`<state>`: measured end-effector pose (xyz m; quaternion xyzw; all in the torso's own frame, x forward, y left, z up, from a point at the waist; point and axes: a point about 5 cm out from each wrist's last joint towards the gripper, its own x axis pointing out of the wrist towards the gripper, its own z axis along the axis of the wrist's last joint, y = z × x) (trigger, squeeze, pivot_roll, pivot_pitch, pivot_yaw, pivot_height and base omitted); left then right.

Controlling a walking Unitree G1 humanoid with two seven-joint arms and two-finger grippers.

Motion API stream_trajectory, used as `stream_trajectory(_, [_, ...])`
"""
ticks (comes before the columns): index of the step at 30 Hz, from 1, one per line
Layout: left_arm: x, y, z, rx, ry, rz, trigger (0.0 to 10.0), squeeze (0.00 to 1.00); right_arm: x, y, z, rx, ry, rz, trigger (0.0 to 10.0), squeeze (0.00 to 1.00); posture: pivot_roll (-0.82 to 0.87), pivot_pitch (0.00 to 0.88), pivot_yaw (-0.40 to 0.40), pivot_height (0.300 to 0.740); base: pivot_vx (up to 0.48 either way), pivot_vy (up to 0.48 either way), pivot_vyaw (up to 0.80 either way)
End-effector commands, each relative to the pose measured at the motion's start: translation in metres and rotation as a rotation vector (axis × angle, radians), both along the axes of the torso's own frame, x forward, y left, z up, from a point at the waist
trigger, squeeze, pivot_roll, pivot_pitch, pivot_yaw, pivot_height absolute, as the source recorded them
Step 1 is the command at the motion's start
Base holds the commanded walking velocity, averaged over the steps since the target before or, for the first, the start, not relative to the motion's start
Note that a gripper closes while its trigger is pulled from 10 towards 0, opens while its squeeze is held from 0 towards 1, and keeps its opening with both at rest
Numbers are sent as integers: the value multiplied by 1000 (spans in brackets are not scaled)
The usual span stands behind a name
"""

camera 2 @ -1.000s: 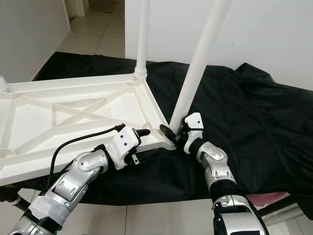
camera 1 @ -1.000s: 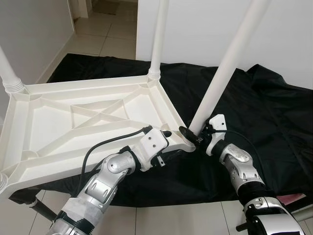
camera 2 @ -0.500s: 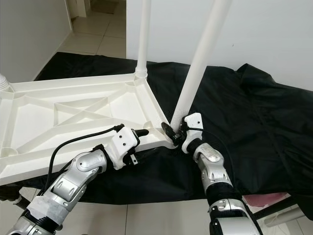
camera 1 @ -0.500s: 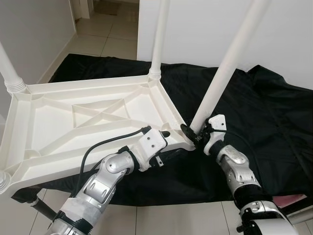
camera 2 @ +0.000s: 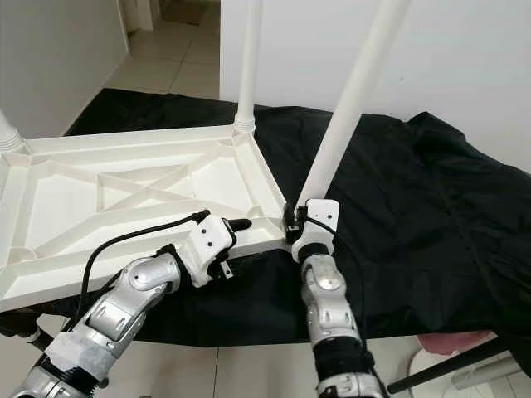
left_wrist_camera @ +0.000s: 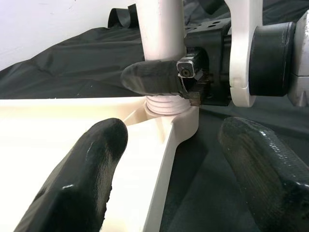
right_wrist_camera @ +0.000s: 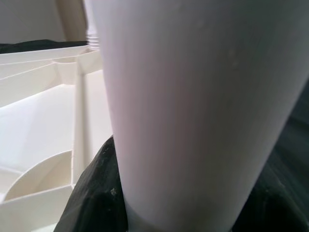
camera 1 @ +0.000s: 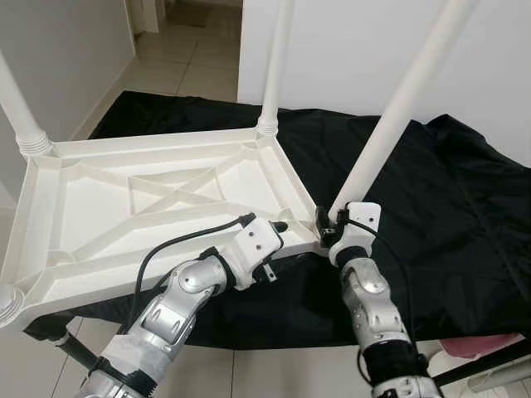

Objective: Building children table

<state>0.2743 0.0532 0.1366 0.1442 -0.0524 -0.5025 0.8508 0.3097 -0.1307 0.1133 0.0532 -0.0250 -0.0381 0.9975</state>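
The right gripper grips the leaning leg at the tabletop corner over a black cloth, now tilted slightly more to the right; the left gripper, open, straddles the edge.

A wrinkled black cloth covers the low surface in front of a plain white wall. The floor of pale beige square tiles runs back into a corridor, beside a grey-white side wall. The light is soft and even.
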Motion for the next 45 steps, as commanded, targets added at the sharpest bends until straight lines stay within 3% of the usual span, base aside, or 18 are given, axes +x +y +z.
stream_trajectory(1, [-1,-5,1,14,-1,-47,10000,0,-6,-5,-12,29,74,-88,10000,0,-13,0,-78,740,0,0,0])
stream_trajectory(12, [-1,-6,3,11,-2,-50,10000,0,-8,0,-1,27,44,-47,10000,0,-13,0,-81,740,0,0,0])
stream_trajectory(13, [-1,-6,3,11,-3,-49,10000,0,-9,0,-1,25,45,-51,10000,94,-13,0,-81,740,0,0,0])
stream_trajectory(14, [-1,-6,3,11,-3,-49,10000,0,-9,0,-1,25,45,-51,10000,94,-13,0,-81,740,0,0,0])
stream_trajectory(15, [-2,-6,3,10,-2,-49,10000,0,-10,0,0,20,38,-45,10000,1000,-13,0,-84,740,0,0,0])
stream_trajectory(16, [-3,-6,2,9,0,-47,10000,0,-11,1,5,32,-28,1,10000,1000,-14,0,-87,740,0,0,0])
stream_trajectory(19, [-4,-7,1,7,1,-46,10000,0,-13,-2,7,-7,-76,33,10000,1000,-16,0,-88,740,0,0,0])
stream_trajectory(25, [-5,-9,0,2,4,-46,10000,0,-14,-17,2,26,-63,45,10000,1000,-18,0,-95,740,0,0,0])
stream_trajectory(26, [-5,-9,0,-1,5,-45,10000,0,-14,-22,2,41,-61,79,10000,0,-17,0,-97,740,0,0,0])
stream_trajectory(35, [-6,-8,0,2,4,-44,10000,0,-11,-29,-3,-12,-72,300,10000,0,-12,0,-97,740,0,0,0])
stream_trajectory(45, [-4,-8,-1,5,2,-45,10000,0,3,-43,2,-103,-83,394,10000,0,-13,0,-90,740,0,0,0])
